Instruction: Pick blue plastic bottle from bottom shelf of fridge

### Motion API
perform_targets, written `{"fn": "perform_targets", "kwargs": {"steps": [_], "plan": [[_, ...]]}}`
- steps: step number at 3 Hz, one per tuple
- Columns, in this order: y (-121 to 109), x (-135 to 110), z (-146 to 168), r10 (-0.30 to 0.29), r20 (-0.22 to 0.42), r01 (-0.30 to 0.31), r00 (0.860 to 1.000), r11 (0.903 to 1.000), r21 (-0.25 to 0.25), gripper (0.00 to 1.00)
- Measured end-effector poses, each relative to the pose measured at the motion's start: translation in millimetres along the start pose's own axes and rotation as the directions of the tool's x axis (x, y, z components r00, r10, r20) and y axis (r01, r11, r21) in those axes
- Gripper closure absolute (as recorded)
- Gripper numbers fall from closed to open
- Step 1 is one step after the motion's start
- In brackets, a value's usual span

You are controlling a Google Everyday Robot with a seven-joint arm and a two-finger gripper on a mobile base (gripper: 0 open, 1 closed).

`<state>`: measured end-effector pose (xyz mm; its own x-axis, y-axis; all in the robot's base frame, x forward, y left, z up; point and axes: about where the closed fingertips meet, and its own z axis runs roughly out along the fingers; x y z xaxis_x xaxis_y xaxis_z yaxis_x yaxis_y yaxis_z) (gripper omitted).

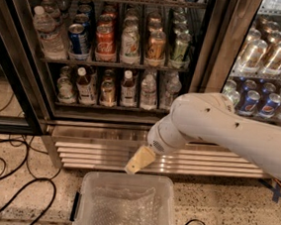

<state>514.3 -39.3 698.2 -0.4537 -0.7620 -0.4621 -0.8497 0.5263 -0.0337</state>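
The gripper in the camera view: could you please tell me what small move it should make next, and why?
Probably lift the gripper up and toward the bottom shelf. It hangs low in front of the grille at the base of the fridge, just above the clear bin and well below the shelf's row of white-capped bottles, so nothing there is within grasp yet.
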Motion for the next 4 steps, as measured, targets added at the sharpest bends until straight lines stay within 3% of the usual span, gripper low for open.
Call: {"fn": "perform_targets", "kwargs": {"steps": [1, 2, 3, 4], "plan": [[-21.7, -15.5, 27.6, 0.080, 0.066, -0.085, 0.995, 0.9939, 0.070, 0.00], [-31.4, -30.5, 50.3, 0.128, 0.126, -0.139, 0.984, 0.9870, 0.081, 0.00], [-31.4, -30.5, 50.3, 0.128, 0.126, -0.139, 0.984, 0.9870, 0.081, 0.00], [-34.3, -36.8, 65.6, 0.152, 0.156, -0.169, 0.976, 0.9804, 0.101, 0.00]]}}
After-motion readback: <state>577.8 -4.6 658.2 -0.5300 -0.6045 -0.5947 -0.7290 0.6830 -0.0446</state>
